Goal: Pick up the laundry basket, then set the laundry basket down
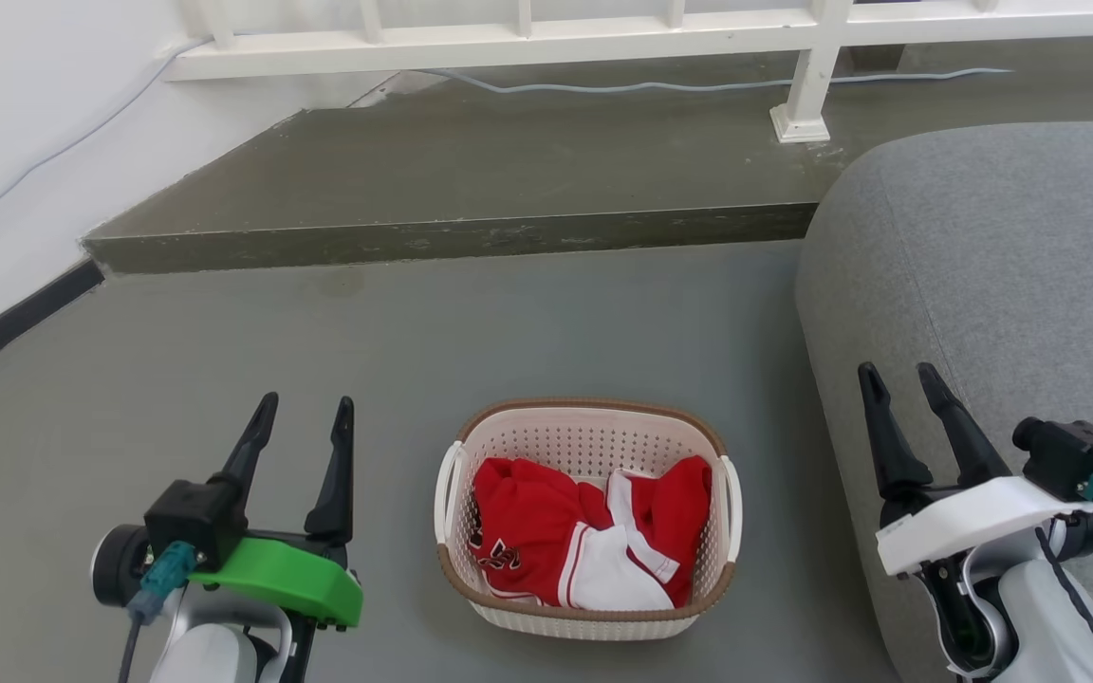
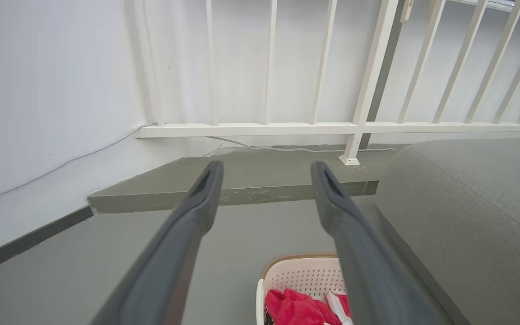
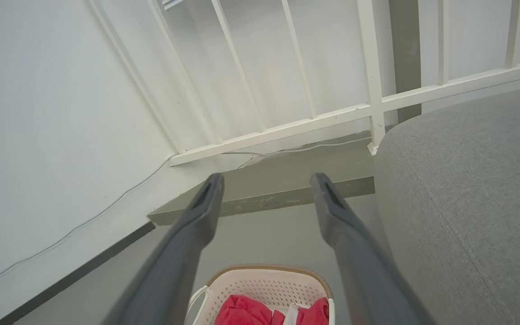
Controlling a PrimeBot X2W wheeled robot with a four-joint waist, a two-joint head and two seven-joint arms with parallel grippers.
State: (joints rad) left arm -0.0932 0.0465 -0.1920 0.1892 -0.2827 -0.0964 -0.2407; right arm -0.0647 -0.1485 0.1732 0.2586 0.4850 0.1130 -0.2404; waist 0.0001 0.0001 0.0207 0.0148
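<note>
I saw nothing done: laundry basket (image 1: 589,438) on floor (image 1: 319,332) between left jaws and right jaws, both wide, empty; lift, set-down remained.

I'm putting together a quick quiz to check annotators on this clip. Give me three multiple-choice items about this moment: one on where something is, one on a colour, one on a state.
1. Where does the laundry basket stand?
A) on a table
B) on the floor, between the left gripper and the right gripper
C) on a chair

2. What colours are the clothes in it?
A) blue and yellow
B) black
C) red and white

3. How are the two grippers?
A) both open, holding nothing
B) left shut on the laundry basket
C) both shut on the laundry basket

Key:
1 B: the head view shows it on the grey floor with a gripper on each side.
2 C: red cloth with white trim lies inside.
3 A: each pair of fingers stands apart, clear of the laundry basket.
</note>
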